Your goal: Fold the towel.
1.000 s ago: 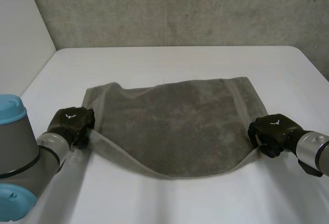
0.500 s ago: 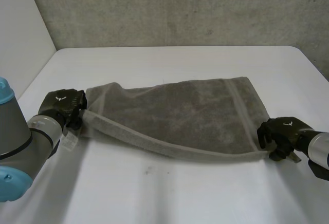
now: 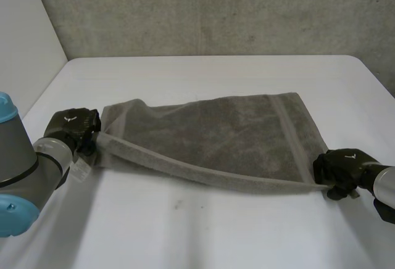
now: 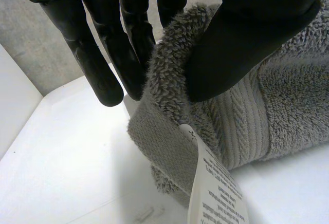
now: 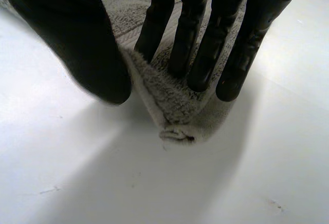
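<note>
Grey terry towel (image 3: 210,139) lies mid white table (image 3: 203,238), near edge raised. Left hand (image 3: 75,126) pinches the towel's near-left corner, right hand (image 3: 342,167) is open around its near-right corner. Probably soft, limp and light; corners look the best hold.

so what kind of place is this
Most likely a robot lab or test bench, not a home: a plain white table against a rough grey wall, with the left hand and right hand each at a corner of a towel.
</note>
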Available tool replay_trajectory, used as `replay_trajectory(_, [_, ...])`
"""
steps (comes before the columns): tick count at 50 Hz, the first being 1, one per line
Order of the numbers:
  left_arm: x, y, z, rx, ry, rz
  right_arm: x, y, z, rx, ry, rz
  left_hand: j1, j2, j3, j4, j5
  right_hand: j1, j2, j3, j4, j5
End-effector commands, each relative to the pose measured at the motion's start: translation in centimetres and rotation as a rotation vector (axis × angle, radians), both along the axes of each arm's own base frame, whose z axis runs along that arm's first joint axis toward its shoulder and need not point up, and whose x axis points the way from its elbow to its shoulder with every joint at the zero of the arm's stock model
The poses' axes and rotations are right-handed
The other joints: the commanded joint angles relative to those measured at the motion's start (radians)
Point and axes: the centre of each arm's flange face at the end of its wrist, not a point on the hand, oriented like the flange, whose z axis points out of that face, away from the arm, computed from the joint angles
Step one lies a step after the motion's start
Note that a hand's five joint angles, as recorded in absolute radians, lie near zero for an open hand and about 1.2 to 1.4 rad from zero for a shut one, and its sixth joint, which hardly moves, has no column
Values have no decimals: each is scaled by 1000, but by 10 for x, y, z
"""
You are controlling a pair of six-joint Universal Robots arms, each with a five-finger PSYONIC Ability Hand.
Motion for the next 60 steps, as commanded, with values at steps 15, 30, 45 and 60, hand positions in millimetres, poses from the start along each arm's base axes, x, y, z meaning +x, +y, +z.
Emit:
replay_trajectory(15, [3,45,-9,118,-42,-32,-12,-7,55,-178,16,5,152,150,149,149,153,414,552,550,550,567])
replay_trajectory(30, [16,127,14,83,-152,-115,-43,32,108,-83,234,87,152,150,149,149,153,414,552,550,550,567])
replay_trajectory(45, [19,121,19,119,-156,-99,-35,33,113,-110,118,161,152,150,149,149,153,414,552,550,550,567])
replay_trajectory(60, [-5,30,-10,149,-153,-87,-3,-32,62,-43,-39,126,152,150,149,149,153,414,552,550,550,567])
